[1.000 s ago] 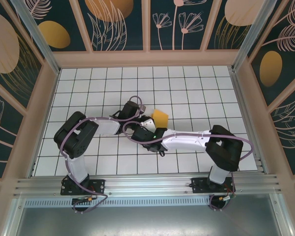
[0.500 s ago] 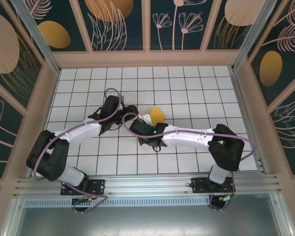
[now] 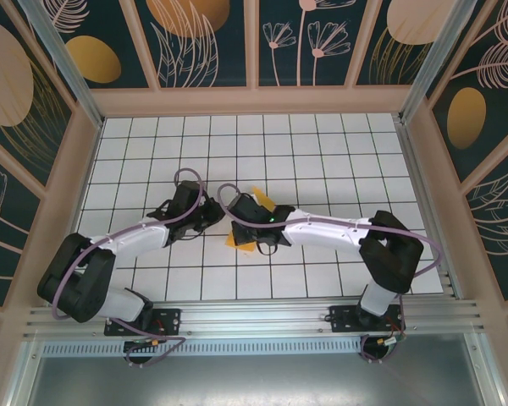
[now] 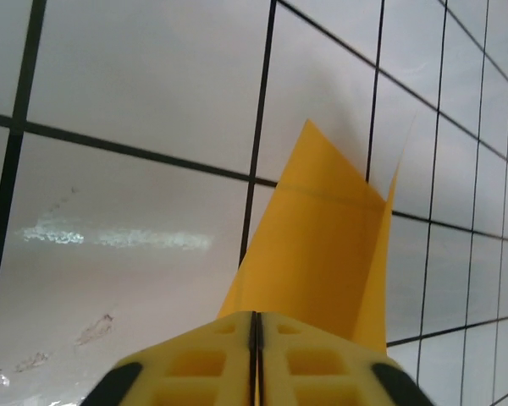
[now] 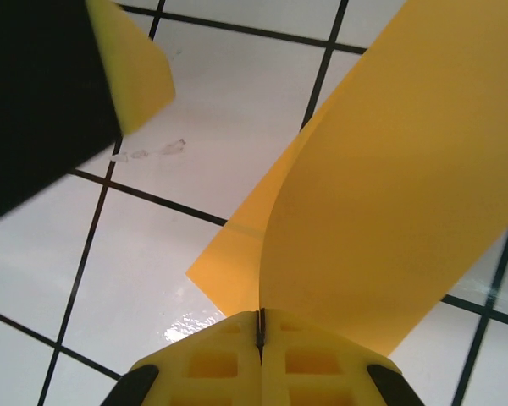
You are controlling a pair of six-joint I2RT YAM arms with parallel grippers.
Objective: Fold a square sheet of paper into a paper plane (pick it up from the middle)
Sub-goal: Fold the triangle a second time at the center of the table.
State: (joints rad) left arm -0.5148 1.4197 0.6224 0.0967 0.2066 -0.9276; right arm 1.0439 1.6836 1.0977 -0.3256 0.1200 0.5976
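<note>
Both arms reach from the bottom of the top view toward the middle. Their elbows stick out at lower left and lower right, and their wrists nearly meet. The left pincer (image 3: 213, 216) and right pincer (image 3: 240, 230) sit just beside each other. Each has its fingers pressed together, pinching the paper (image 4: 322, 245).

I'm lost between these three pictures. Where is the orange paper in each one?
Top view: the orange paper sits near the centre, between the two arm tips.
Left wrist view: centre, standing up from the left gripper.
Right wrist view: right half, curving up from the right gripper.
Shared landmark: the white table with its black grid.
</note>
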